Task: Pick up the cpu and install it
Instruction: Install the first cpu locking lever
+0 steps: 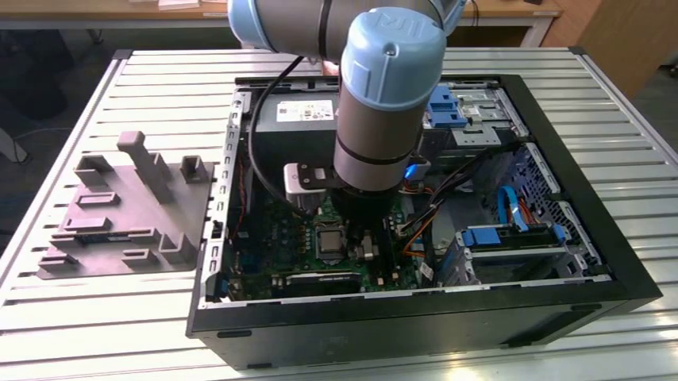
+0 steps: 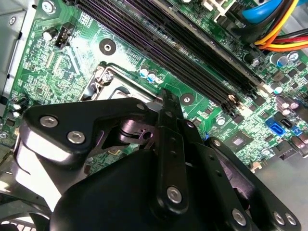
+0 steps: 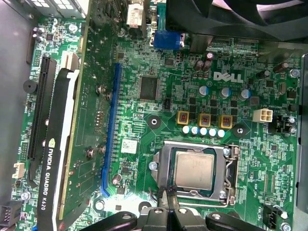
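CPU: small flat square chip with dull silvery-grey metal top, lying seated in the socket on the green motherboard.
Socket: dark square recess with shiny metal frame, surrounding the CPU.
Gripper: black two-fingered gripper, at the socket's edge, just beside the CPU; fingertips pressed together, holding nothing.
Graphics card: long black card, well apart from the socket.
Case: open black computer tower, housing the motherboard.
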{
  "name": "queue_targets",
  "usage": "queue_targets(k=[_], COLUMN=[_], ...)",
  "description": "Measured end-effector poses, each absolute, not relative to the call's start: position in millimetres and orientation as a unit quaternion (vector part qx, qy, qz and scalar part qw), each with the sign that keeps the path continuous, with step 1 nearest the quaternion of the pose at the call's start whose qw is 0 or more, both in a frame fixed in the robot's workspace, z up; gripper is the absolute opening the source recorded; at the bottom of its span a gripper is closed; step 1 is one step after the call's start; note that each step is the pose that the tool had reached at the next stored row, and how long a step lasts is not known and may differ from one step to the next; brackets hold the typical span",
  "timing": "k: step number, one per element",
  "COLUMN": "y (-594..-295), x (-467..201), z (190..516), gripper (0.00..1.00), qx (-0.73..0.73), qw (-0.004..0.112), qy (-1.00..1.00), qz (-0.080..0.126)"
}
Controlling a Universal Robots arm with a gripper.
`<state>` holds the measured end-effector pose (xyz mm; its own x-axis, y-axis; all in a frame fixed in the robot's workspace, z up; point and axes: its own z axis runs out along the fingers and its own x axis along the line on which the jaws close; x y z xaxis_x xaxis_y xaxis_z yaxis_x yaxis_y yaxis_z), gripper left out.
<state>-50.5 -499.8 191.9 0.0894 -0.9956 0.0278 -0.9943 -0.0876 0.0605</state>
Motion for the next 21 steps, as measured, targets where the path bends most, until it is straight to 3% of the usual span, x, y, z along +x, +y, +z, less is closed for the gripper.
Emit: queue_targets(k=[21], y=[-499.3], x=[-44.3], z=[187.5], gripper=[0.11], qx=[0.737], qw=[0.033], qy=[-0.675], qz=[-0.010])
